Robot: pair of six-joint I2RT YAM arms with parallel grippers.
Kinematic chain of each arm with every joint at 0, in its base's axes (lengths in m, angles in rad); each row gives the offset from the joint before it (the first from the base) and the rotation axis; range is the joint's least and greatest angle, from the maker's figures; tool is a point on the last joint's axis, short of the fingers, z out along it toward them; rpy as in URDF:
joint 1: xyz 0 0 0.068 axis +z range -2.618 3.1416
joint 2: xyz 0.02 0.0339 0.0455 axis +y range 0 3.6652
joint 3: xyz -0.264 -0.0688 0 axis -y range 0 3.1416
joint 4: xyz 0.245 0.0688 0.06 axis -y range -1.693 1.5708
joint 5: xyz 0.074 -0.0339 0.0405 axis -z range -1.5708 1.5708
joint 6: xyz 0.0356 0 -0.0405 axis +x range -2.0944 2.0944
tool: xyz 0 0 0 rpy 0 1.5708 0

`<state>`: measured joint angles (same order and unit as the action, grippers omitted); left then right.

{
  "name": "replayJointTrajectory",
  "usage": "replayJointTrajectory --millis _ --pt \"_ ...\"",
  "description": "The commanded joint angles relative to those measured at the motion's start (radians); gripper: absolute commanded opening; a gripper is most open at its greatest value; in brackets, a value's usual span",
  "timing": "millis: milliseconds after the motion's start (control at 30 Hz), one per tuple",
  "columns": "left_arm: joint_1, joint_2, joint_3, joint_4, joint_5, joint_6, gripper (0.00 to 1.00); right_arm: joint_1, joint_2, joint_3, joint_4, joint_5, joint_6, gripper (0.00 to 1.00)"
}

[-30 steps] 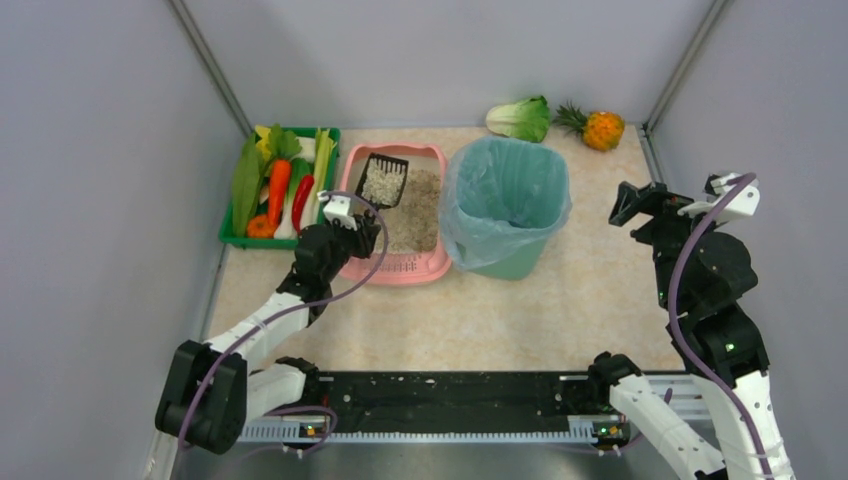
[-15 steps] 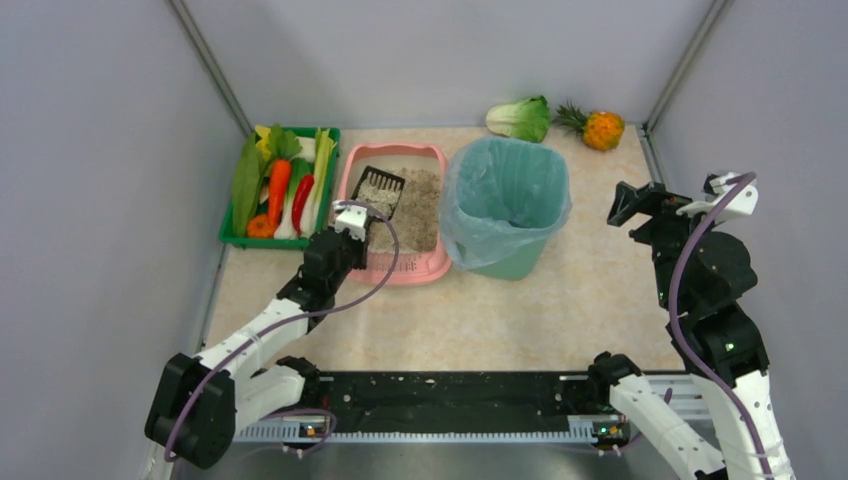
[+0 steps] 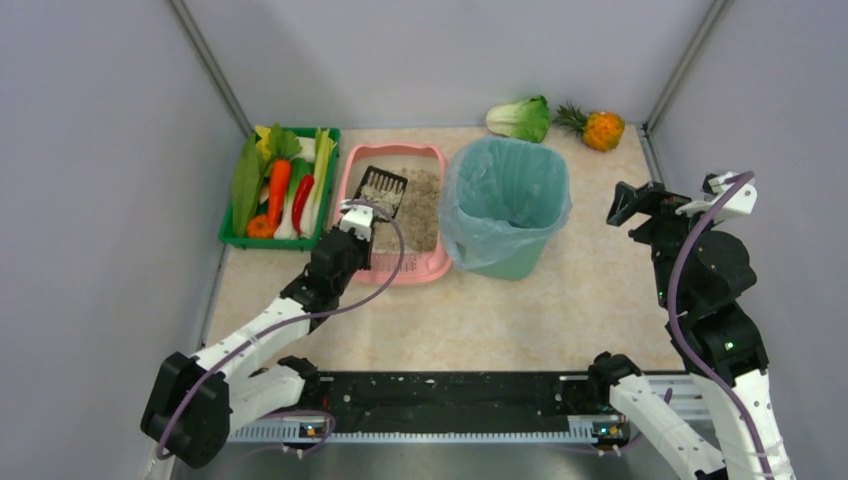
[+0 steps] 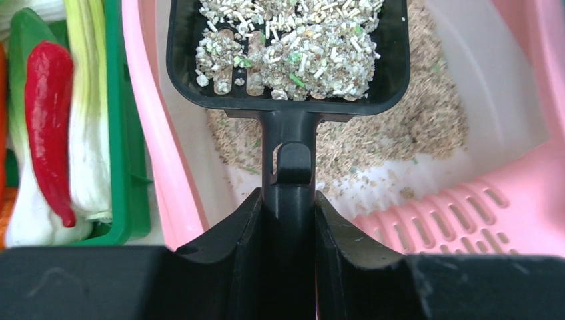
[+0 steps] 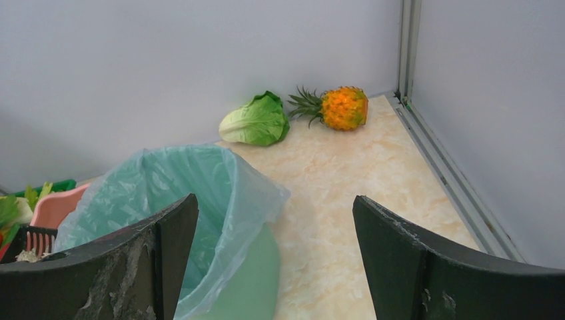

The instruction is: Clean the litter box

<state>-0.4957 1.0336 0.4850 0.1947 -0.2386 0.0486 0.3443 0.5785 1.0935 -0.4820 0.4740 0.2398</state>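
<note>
The pink litter box (image 3: pixel 431 266) sits between the green crate and the teal bin, with grey-beige litter inside and its slotted grille (image 4: pixel 460 213) at the near end. My left gripper (image 3: pixel 357 222) is shut on the handle of a black slotted scoop (image 3: pixel 381 190). The scoop (image 4: pixel 286 50) is held above the litter, loaded with clumps and pellets. My right gripper (image 3: pixel 632 203) is open and empty, raised to the right of the bin; its left finger partly hides the bin in the right wrist view.
A green crate (image 3: pixel 230 237) of vegetables stands left of the litter box. A teal bag-lined bin (image 3: pixel 506 200) stands right of it. A lettuce (image 3: pixel 520 118) and a pineapple (image 3: pixel 598 128) lie at the back right corner. Walls enclose the table on three sides.
My left arm has drawn the loaded scoop back toward the near end of the litter box. The right arm has not moved.
</note>
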Motion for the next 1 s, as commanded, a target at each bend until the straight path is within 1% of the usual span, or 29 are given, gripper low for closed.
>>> replayJointTrajectory --millis 0,33,67,167,233,333,433,467,533,633,700,767,800,833,867,900,967 --pt "0.042 -0.039 0.002 0.121 0.08 -0.174 0.0 0.009 0.0 0.006 0.016 0.006 -0.001 0.86" --pt "0.07 -0.044 -0.005 0.143 0.149 -0.215 0.0 0.009 -0.001 0.005 0.014 0.006 -0.002 0.86" --pt "0.079 -0.048 -0.01 0.166 0.188 -0.232 0.0 0.009 -0.004 0.005 0.012 0.007 -0.001 0.86" --pt "0.09 -0.031 0.011 0.144 0.206 -0.291 0.0 0.01 -0.006 0.0 0.01 0.007 -0.001 0.87" --pt "0.115 -0.023 0.002 0.188 0.314 -0.333 0.0 0.01 -0.006 0.0 0.009 0.004 0.001 0.87" --pt "0.118 -0.013 0.011 0.187 0.354 -0.373 0.0 0.009 -0.009 -0.001 0.006 0.004 0.001 0.87" --pt "0.144 -0.002 -0.026 0.29 0.442 -0.507 0.0 0.009 -0.012 -0.001 0.004 0.006 0.0 0.87" --pt "0.159 0.0 -0.038 0.317 0.452 -0.529 0.0 0.009 -0.012 0.0 0.001 0.007 0.0 0.87" --pt "0.165 0.004 -0.039 0.304 0.438 -0.531 0.0 0.009 -0.016 0.002 -0.006 0.014 -0.004 0.87" --pt "0.184 0.019 -0.043 0.327 0.48 -0.571 0.0 0.01 -0.021 0.001 -0.007 0.017 -0.008 0.87" --pt "0.195 0.012 -0.039 0.302 0.451 -0.587 0.0 0.009 -0.022 0.003 -0.012 0.017 -0.008 0.87" --pt "0.198 0.033 -0.028 0.317 0.495 -0.572 0.0 0.01 -0.023 0.003 -0.014 0.018 -0.008 0.87" --pt "0.198 0.048 -0.006 0.291 0.535 -0.535 0.0 0.01 -0.025 0.002 -0.015 0.019 -0.007 0.87" --pt "0.198 0.058 0.025 0.229 0.54 -0.52 0.0 0.01 -0.025 0.001 -0.017 0.018 -0.008 0.87" --pt "0.202 0.057 0.05 0.155 0.517 -0.54 0.0 0.009 -0.027 0.003 -0.019 0.017 -0.006 0.87" --pt "0.206 0.058 0.049 0.165 0.516 -0.556 0.0 0.01 -0.028 0.002 -0.021 0.019 -0.006 0.87" --pt "0.212 0.065 0.017 0.257 0.558 -0.579 0.0 0.01 -0.033 -0.001 -0.021 0.022 -0.003 0.87"
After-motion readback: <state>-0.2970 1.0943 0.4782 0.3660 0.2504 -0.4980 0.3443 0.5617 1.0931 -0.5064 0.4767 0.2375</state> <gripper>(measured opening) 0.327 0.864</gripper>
